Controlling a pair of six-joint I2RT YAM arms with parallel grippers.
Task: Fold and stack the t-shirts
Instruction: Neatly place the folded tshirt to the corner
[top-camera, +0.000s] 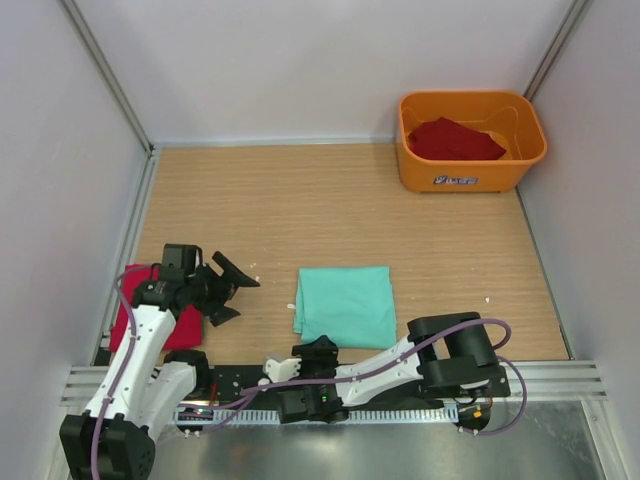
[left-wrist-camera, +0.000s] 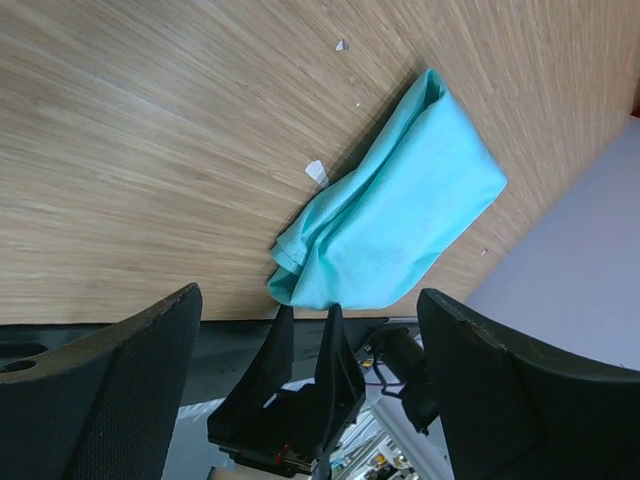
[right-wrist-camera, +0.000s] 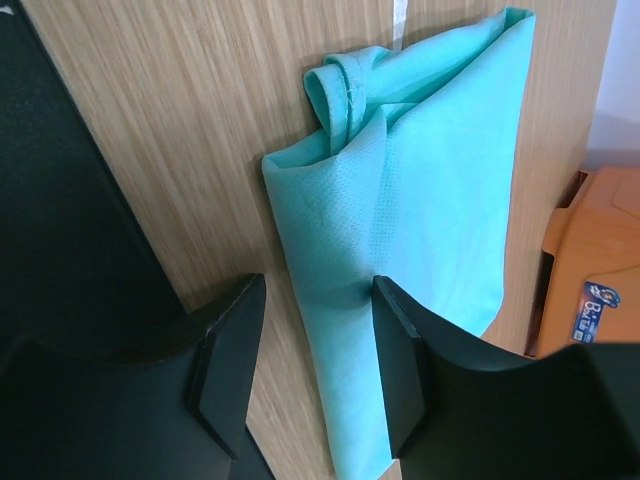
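A mint-green t-shirt (top-camera: 346, 305) lies folded into a rectangle near the table's front edge. My right gripper (top-camera: 319, 345) sits low at its near edge. In the right wrist view the gripper (right-wrist-camera: 318, 292) is open and astride the shirt's (right-wrist-camera: 430, 190) folded side, the right finger (right-wrist-camera: 400, 370) pressing on the cloth. My left gripper (top-camera: 232, 293) hovers open and empty to the left of the shirt (left-wrist-camera: 400, 215). A deep red t-shirt (top-camera: 185, 328) lies flat under the left arm. Another red t-shirt (top-camera: 455, 140) is in the orange tub.
The orange tub (top-camera: 470, 176) stands at the back right corner. Grey walls close in the table on three sides. A metal rail (top-camera: 560, 375) runs along the front edge. Small white scraps (top-camera: 488, 298) lie on the wood.
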